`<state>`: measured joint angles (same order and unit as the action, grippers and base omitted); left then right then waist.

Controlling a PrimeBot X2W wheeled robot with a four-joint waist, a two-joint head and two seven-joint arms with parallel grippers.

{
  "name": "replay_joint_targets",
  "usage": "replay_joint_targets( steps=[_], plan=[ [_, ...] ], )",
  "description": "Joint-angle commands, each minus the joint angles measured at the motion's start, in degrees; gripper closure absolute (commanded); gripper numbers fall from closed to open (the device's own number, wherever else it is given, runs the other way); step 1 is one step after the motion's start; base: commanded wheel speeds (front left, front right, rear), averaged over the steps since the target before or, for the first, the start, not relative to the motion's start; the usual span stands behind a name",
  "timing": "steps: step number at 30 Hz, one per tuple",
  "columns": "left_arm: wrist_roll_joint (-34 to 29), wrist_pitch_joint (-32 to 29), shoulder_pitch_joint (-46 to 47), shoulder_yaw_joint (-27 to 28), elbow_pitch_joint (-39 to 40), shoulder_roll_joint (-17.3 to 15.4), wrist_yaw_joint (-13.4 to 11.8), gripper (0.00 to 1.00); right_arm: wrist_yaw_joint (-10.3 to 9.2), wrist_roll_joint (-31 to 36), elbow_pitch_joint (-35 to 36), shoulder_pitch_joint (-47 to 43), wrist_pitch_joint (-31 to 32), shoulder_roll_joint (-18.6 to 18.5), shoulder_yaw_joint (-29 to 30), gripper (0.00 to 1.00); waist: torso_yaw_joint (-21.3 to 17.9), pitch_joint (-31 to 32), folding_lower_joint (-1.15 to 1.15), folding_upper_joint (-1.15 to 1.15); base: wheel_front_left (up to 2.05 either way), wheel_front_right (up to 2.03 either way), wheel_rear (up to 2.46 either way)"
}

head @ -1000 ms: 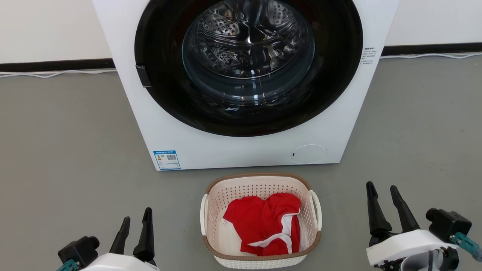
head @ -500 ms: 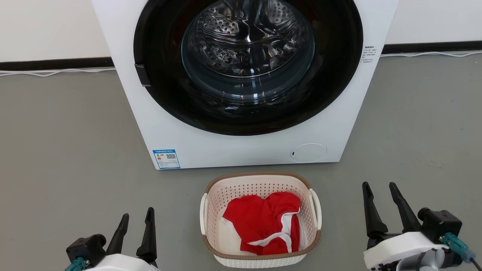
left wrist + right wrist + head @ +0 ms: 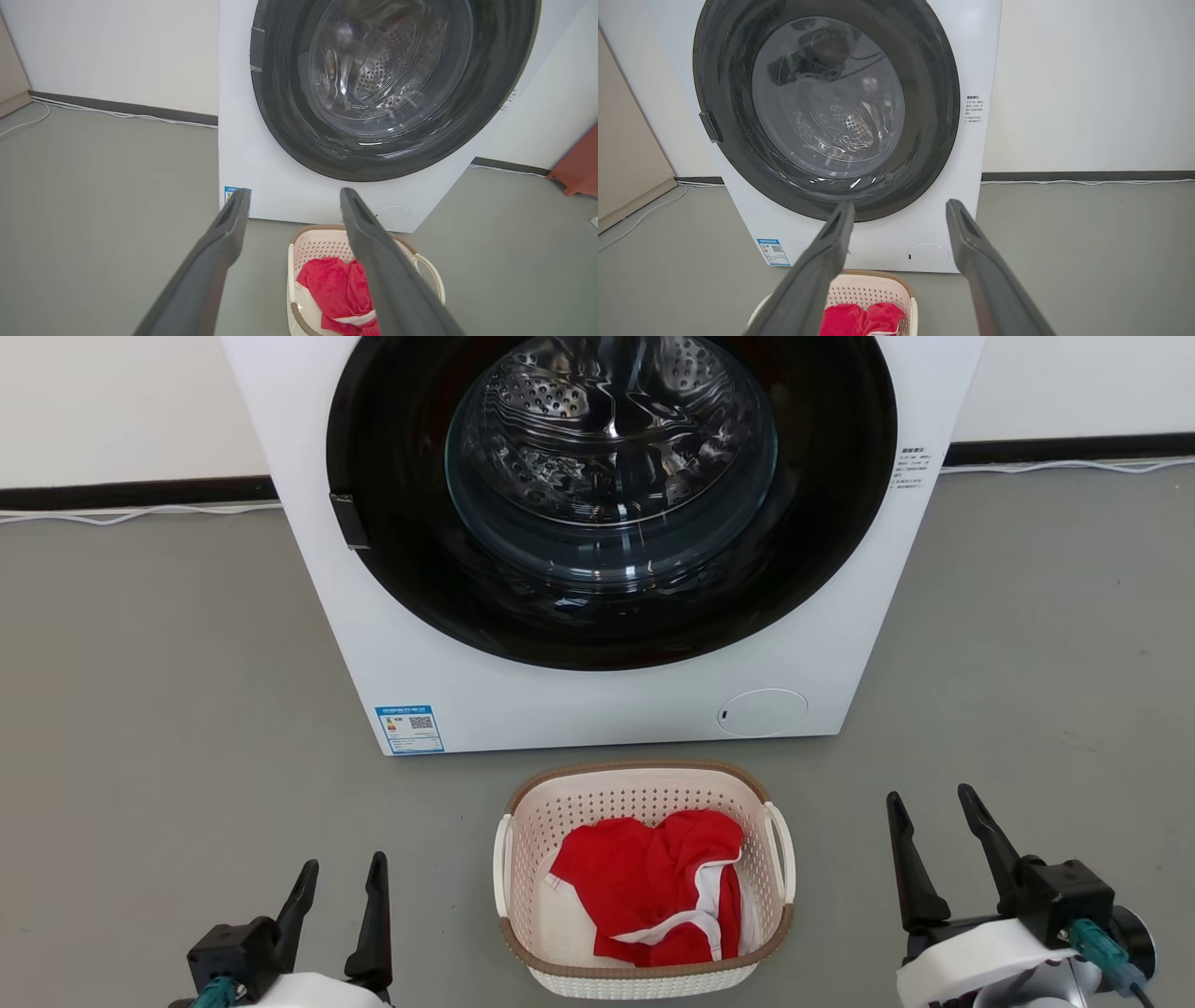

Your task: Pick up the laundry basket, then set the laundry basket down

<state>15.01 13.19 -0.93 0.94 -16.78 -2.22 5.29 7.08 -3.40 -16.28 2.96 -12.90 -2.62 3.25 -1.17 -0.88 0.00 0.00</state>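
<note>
Two pincers flank the laundry basket (image 3: 639,768), one on each side, which suits a two-armed lift by its loop handles. In the head view the basket stands on the grey floor (image 3: 168,728) at 6 o'clock. The washing machine (image 3: 597,709) is at 12 o'clock, with a narrow strip of floor between the two.

The left pincer (image 3: 344,866) is at the basket's 8 o'clock and the right pincer (image 3: 931,803) at its 3 o'clock. Both have their fingers spread fairly wide, hold nothing and are well clear of the basket. A red garment (image 3: 653,887) with white trim lies crumpled inside, below the rim, so it should ride along without spilling.

The left handle (image 3: 501,863) and right handle (image 3: 782,854) each face a pincer, with only bare floor between them. I judge the pickup not yet begun: each pincer must move inward to its handle. The machine's front, close at the basket's 12 o'clock, limits forward room. A pale cable (image 3: 140,513) runs along the wall, far behind.
</note>
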Motion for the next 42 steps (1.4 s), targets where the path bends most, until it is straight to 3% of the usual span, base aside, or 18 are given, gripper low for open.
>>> replay_joint_targets(
  steps=[1, 6, 14, 32, 42],
  plan=[
    [-2.33, 1.02, 0.67, 1.75, 1.60, -0.62, -0.42, 0.00, 0.39, 2.46, 1.04, 2.09, -1.30, -0.28, -1.34, 0.00, -0.02, -0.03, 0.00, 0.00, 0.00, 0.00, 0.00],
    [-5.47, 1.81, 0.62, 1.92, 1.38, -0.65, -0.33, 0.00, 0.41, 5.69, 0.83, 2.18, -2.09, -0.27, -1.34, 0.00, -0.10, -0.06, 0.00, 0.00, 0.00, 0.00, 0.00],
    [-5.46, 1.81, 0.75, 2.08, 1.06, -0.65, -0.06, 0.00, 0.41, 2.88, -1.09, 2.28, -2.09, -0.27, -0.74, 0.00, -0.18, -0.01, 0.00, 0.00, 0.00, 0.00, 0.00],
    [-5.07, 1.81, 0.69, 1.56, 1.04, -0.65, -0.20, 0.00, 0.41, 3.40, -2.67, 2.82, -2.10, -0.26, -0.15, 0.00, -0.11, -0.59, 0.00, 0.00, 0.00, 0.00, 0.00],
    [-5.63, 1.81, 5.95, 0.24, -0.09, -0.65, 0.23, 0.00, 0.41, 3.19, -3.92, 7.68, -2.10, -0.26, 0.17, 0.00, -0.21, -8.39, 0.00, 0.00, 0.00, 0.00, 0.00]
  ],
)
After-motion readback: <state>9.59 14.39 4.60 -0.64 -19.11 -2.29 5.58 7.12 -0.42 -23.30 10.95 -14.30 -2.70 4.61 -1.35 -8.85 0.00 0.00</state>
